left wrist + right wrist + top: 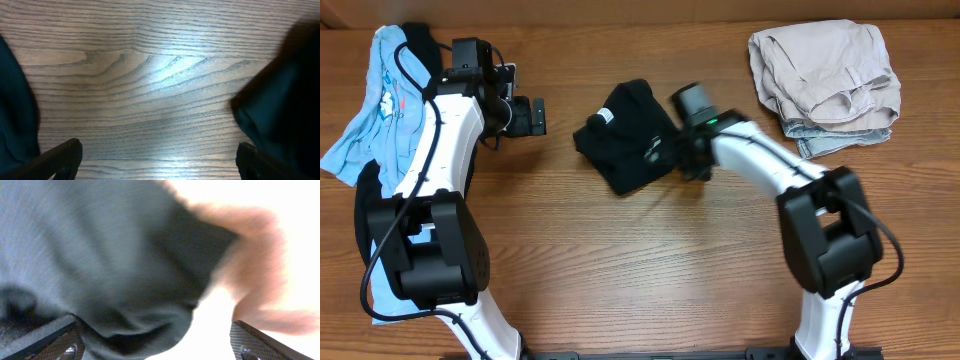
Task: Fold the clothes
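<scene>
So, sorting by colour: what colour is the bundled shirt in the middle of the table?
The shirt is plain black, clearest in the overhead view.

Crumpled black shirt lies centre; beige pieces far right.

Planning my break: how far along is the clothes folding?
Done: the beige and pale denim pieces sit folded at the far right. In hand: the black shirt is a rumpled bundle mid-table, with the right gripper over its edge, fingers open. The left gripper is open above bare table. Left to do: the light blue T-shirt, crumpled beside the left arm.
</scene>
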Action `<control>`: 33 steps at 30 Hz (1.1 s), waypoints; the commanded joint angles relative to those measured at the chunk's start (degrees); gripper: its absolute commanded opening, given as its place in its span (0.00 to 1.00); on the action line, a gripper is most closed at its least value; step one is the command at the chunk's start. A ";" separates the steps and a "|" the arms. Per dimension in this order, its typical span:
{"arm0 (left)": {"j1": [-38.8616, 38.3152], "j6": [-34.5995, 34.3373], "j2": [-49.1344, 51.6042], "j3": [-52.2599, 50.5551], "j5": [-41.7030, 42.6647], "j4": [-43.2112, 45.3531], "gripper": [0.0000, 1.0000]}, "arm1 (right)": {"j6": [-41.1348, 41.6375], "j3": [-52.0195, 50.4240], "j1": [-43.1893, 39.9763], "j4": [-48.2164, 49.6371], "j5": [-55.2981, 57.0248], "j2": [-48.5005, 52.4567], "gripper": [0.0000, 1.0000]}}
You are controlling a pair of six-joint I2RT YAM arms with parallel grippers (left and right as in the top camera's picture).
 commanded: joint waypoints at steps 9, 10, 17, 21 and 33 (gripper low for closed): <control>0.00 -0.24 -0.24 0.66 -0.17 0.52 1.00 | -17.38 14.08 -12.81 -6.73 -5.64 0.13 0.90; 0.00 -0.13 -0.24 0.66 -0.17 0.68 1.00 | -17.42 16.35 -12.41 -8.90 -5.66 -0.07 0.90; 0.66 -0.15 -0.24 0.66 -0.15 1.55 1.00 | -15.45 24.28 -4.00 -18.29 -5.11 -0.04 0.93; 0.74 -0.17 -0.24 0.66 -0.13 1.68 1.00 | -8.90 22.62 0.83 -16.81 -4.74 1.75 0.91; 0.74 -0.20 -0.24 0.66 -0.13 2.34 1.00 | 0.07 13.03 5.31 -12.63 -3.69 4.90 0.89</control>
